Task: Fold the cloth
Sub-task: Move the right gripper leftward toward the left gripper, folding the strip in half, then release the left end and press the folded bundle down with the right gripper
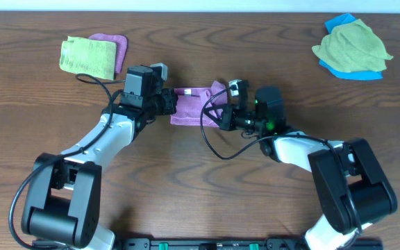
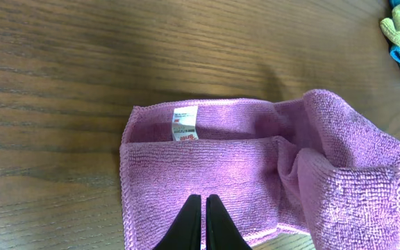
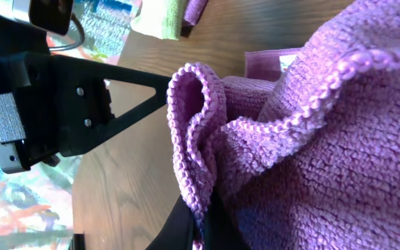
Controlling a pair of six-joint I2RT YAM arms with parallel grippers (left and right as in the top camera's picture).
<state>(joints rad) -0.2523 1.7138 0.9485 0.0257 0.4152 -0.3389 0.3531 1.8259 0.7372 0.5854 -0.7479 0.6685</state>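
Place of the cloth: the cloth [image 2: 207,160] lies at the middle of the table [image 1: 200,180], between the two grippers. It is well apart from the lime-green cloth [image 1: 87,57] at the far left and from the blue cloth [image 1: 356,71] at the far right.

Done so far: the cloth is already a narrow band with one layer laid over another. The white label [image 2: 185,123] shows on the far strip, near the left corner.

Left to do: the right end stands up in a loose bunch and is not flat. I judge the fold is about half made; this end must come over and be smoothed.

Left gripper [image 2: 203,206]: the jaws are closed together, with the tips over the near strip of the cloth. I cannot tell if fabric is pinched between them.

Right gripper [image 3: 198,228]: the jaws are clenched on a doubled hem of the cloth, which rises out of them.

Pose of the arms: both reach inward, low over the table, the wrists facing each other across the cloth.
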